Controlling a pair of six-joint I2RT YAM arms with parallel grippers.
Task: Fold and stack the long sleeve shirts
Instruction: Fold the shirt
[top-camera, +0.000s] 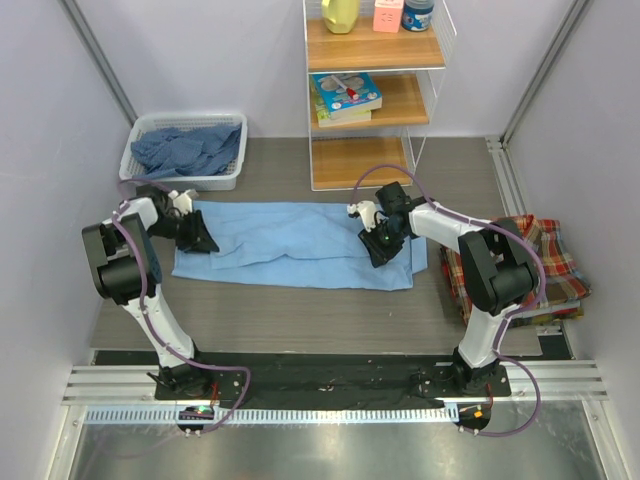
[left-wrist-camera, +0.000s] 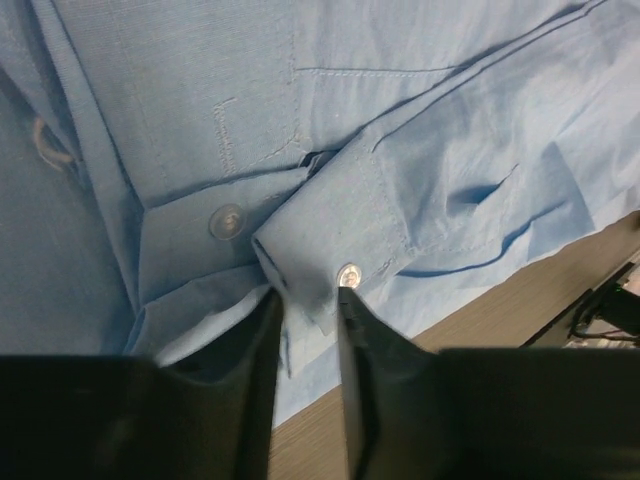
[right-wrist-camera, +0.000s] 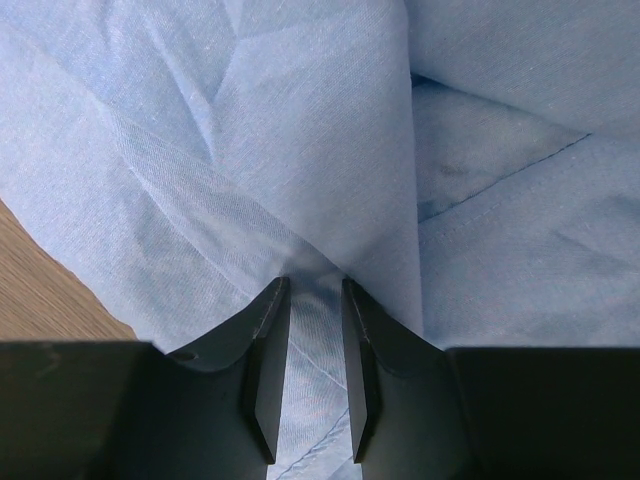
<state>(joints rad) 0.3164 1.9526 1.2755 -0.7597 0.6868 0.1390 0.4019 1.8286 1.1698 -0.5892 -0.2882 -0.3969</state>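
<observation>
Lying left-to-right: light blue shirt (top-camera: 290, 245)

Probably lab: white partition walls (top-camera: 200, 60), aluminium rail (top-camera: 560, 381)

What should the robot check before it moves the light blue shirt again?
1. Left tool has the cuff: ok, the cuff edge sits between its fingers.
2. Right tool has the light blue shirt: ok, a fold of cloth sits between its fingers.
3. Shirt smooth: not ok, it is wrinkled and a sleeve lies across the front.
4. Whole shirt on the table: ok.
5. Gap to the plaid shirts: cannot tell, they lie very near its right end.
</observation>
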